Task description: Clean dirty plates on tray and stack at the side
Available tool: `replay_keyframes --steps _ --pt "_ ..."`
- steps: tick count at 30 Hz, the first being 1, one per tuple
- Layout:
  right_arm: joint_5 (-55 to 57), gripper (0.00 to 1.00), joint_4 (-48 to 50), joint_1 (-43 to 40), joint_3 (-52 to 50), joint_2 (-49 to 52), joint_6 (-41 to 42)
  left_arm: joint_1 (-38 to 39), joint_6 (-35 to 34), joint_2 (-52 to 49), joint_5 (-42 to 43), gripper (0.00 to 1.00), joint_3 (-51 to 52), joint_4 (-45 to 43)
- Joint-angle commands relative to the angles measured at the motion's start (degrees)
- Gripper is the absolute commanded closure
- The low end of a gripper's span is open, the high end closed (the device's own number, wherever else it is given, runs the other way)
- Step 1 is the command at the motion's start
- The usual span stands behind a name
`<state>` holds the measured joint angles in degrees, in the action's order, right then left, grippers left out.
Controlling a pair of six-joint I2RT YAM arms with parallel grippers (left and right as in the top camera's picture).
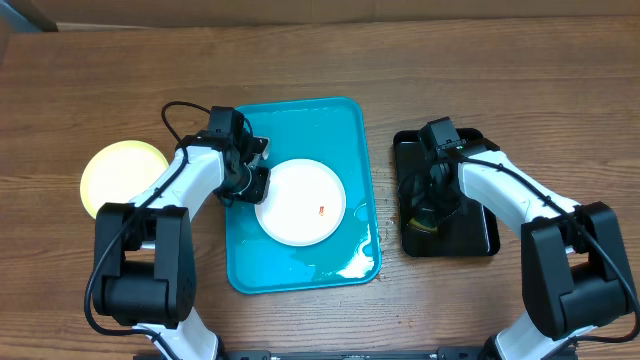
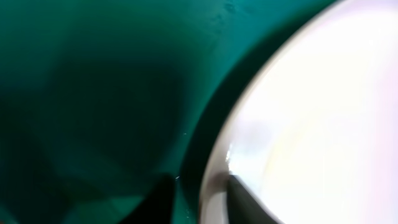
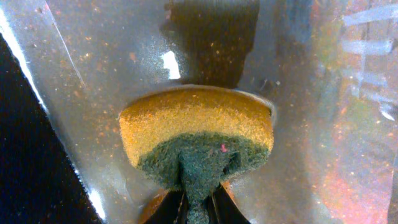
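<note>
Turquoise comes nearest us: the front rim of the large turquoise rectangular plastic tray (image 1: pixel 345 130), where a thin pool of clear liquid (image 1: pixel 352 266) sits in the right corner. Just beyond, a round white plate (image 1: pixel 295 205) lies flat in the tray, a small orange-red smear (image 1: pixel 321 210) right of its middle. We find the left gripper (image 1: pixel 256 184) at that plate's left rim; its fingers (image 2: pixel 242 202) stand a little apart astride the rim, one over the white face, one outside, and we cannot tell whether they pinch it. Level with it, the right gripper (image 3: pixel 198 208) is down in the small glossy black rectangular tray (image 1: pixel 475 238), jaws pinching the green scouring side of a yellow sponge (image 3: pixel 196 127), which rests on the wet floor. Farther left, on the wooden table (image 1: pixel 500 80), a pale yellow-green round plate (image 1: pixel 122 178) lies well apart from the tray
</note>
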<state>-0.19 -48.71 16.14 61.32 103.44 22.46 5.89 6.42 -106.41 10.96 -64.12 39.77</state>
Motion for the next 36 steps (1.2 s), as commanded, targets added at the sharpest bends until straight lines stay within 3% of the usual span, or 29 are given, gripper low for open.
replay_keyframes --steps 1,4,9,11,21,28,36 --pt "0.02 0.9 -0.48 -0.04 -1.46 -0.11 -0.2 -0.17 1.75 -1.09 1.97 0.96 0.22 0.24" --pt "0.02 0.9 -0.44 -0.04 -1.46 -0.11 -0.2 -0.26 0.44 -1.09 1.38 0.96 0.22 2.21" --pt "0.07 0.9 0.72 -0.76 -1.46 -0.11 -0.2 -0.26 -9.33 -1.09 -7.37 0.96 0.22 4.15" --pt "0.04 0.96 1.14 -1.6 -1.4 -0.11 -0.17 -0.26 -9.4 -1.09 -7.04 0.96 0.22 4.11" --pt "-1.46 0.96 -8.87 -2.89 7.28 -4.57 -5.99 -0.26 -15.54 -1.09 -6.49 0.96 0.22 4.98" --pt "-0.83 0.96 -7.52 -2.34 6.78 -5.62 -5.49 -0.26 -20.94 -1.09 -5.4 0.96 0.22 4.9" --pt "-0.35 0.96 0.7 -2.34 0.72 -2.34 -2.71 -0.26 -21.77 -1.09 -2.19 0.96 0.22 4.61"
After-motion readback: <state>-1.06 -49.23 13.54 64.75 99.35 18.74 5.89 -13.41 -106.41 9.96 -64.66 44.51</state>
